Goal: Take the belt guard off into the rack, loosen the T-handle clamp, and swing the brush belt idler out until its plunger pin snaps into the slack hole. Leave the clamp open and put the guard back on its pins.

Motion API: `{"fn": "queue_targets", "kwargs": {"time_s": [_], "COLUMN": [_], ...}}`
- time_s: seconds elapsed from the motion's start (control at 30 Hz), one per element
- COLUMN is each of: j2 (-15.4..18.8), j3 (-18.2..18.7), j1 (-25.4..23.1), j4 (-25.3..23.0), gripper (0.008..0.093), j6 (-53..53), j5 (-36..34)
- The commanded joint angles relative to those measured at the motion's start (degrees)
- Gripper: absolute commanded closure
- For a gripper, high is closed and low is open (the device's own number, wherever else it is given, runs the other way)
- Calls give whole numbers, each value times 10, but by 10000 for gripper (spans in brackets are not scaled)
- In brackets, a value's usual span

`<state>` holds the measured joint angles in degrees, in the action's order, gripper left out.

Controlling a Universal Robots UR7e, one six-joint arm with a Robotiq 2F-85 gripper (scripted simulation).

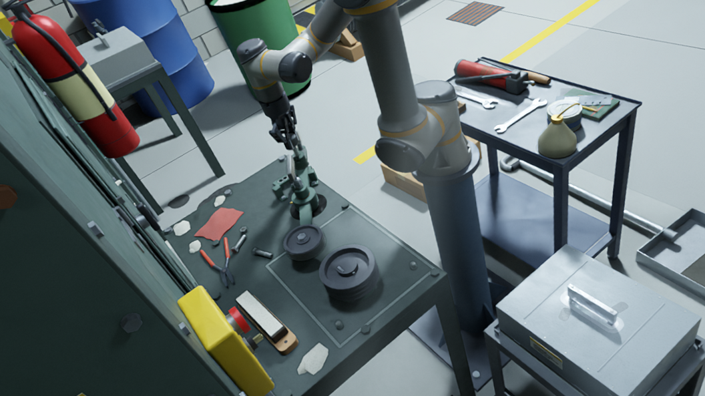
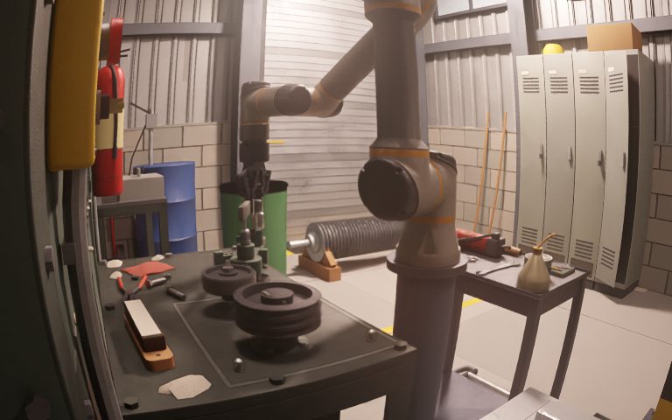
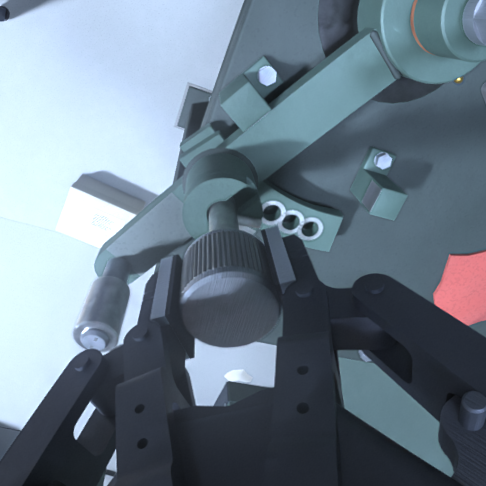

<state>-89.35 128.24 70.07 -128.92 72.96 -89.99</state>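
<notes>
The knurled plunger knob (image 3: 227,287) stands at the free end of the green idler arm (image 3: 295,120), and my gripper (image 3: 220,270) is closed around it at the far edge of the bench. A plate with three holes (image 3: 292,224) lies just beside the plunger. A small steel handle (image 3: 102,312) sticks out of the arm's tip. From the side, the gripper (image 1: 288,138) hangs straight down over the idler assembly (image 1: 299,188). Two dark pulleys, one small (image 1: 303,242) and one large (image 1: 348,271), sit on the bench plate. The belt guard (image 1: 592,312) rests on the rack to the right.
The bench's far edge runs right under the gripper, with a green drum (image 1: 257,27) beyond it. Two green stop blocks (image 3: 380,187) stand near the arm. A red rag (image 1: 218,223), pliers (image 1: 219,261) and loose bolts lie left of the idler. The robot's column (image 1: 456,232) stands at the right.
</notes>
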Motion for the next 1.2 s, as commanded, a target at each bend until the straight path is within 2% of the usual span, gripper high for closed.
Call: {"fn": "queue_targets", "kwargs": {"time_s": [0.0, 0.7, 1.17], "j2": [0, 0, 0], "j3": [0, 0, 0], "j1": [0, 0, 0], "j4": [0, 0, 0], "gripper": [934, 934, 934], "j6": [-14, -320, -462], "j5": [0, 0, 0]}}
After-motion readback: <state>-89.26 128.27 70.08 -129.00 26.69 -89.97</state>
